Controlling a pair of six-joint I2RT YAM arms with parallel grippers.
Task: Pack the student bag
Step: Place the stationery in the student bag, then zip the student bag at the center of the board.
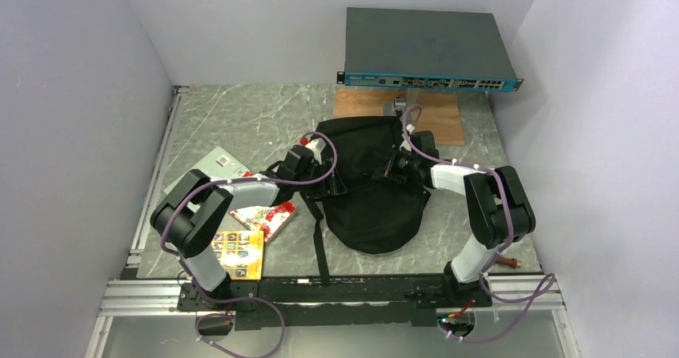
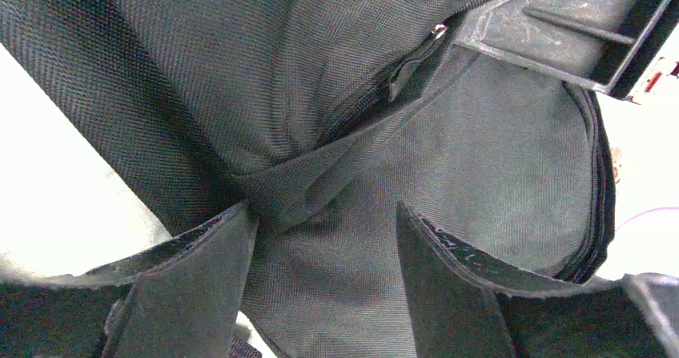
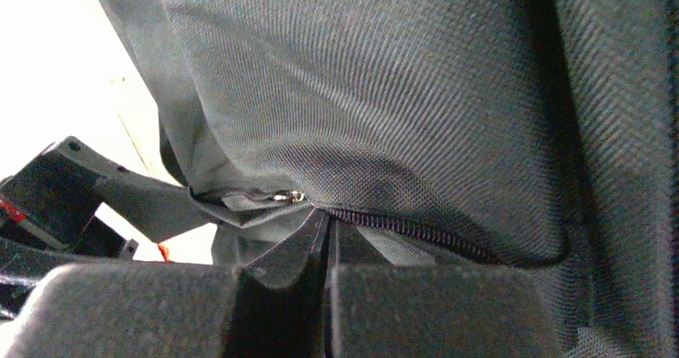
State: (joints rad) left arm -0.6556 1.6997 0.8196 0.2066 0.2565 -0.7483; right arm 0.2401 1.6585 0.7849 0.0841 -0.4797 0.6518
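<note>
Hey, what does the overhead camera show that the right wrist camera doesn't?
Only overhead: the grey box, the wooden board and the yellow book. Only the right wrist: the zipper pull, and the right gripper with its jaws shut on fabric just below the zipper. Both: the black backpack.

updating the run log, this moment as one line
left gripper: open at student bag | right gripper: shut on student bag by zipper

From above, the left gripper and right gripper vanish, black on black, into the large soft black fabric backpack. At its 12 o'clock, the flat brown wooden board is part-covered. Both wrist views crop the backpack.
</note>
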